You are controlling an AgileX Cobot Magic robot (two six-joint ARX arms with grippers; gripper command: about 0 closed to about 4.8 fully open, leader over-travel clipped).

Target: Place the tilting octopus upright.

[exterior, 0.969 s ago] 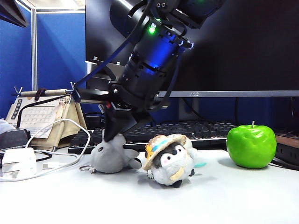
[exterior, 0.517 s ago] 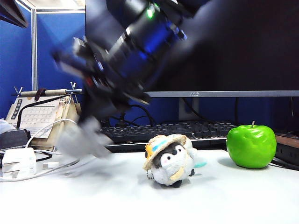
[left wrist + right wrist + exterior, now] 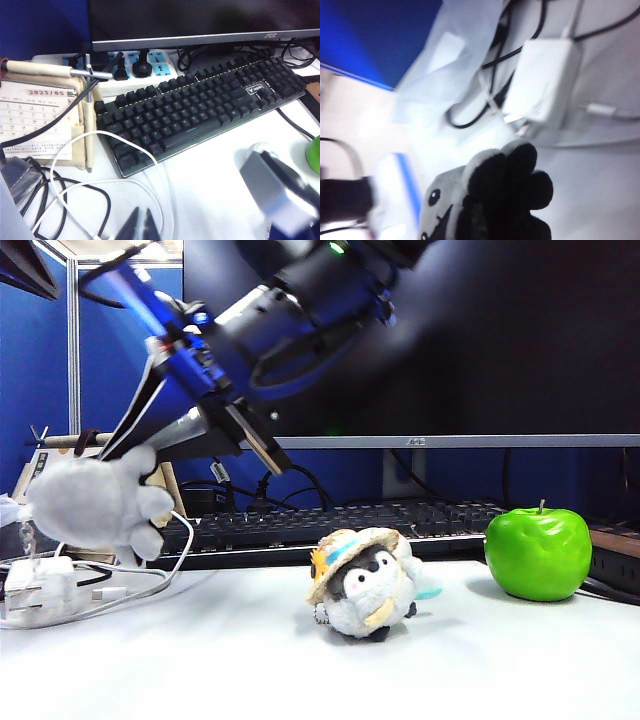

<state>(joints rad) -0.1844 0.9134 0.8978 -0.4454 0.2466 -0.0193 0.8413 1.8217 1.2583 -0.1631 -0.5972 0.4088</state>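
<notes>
The light-grey octopus (image 3: 92,504) hangs in the air at the far left of the exterior view, above the white charger, its stubby legs pointing right. My right gripper (image 3: 138,472) reaches across from upper right and is shut on it. The right wrist view shows the octopus's black underside (image 3: 506,197) and grey face (image 3: 436,200) close up, tilted, filling the space between the jaws. My left gripper (image 3: 142,226) shows only its dark fingertips, pressed together over the white table near the cables, holding nothing.
A penguin plush with a straw hat (image 3: 365,585) sits mid-table, a green apple (image 3: 538,552) to its right. Behind are a black keyboard (image 3: 400,520) and a monitor. A white charger (image 3: 40,585), cables and a desk calendar (image 3: 80,490) crowd the left.
The right arm has lifted the octopus off the table beside the penguin and swung it up and left, turning the wrist. The left gripper stayed still.
</notes>
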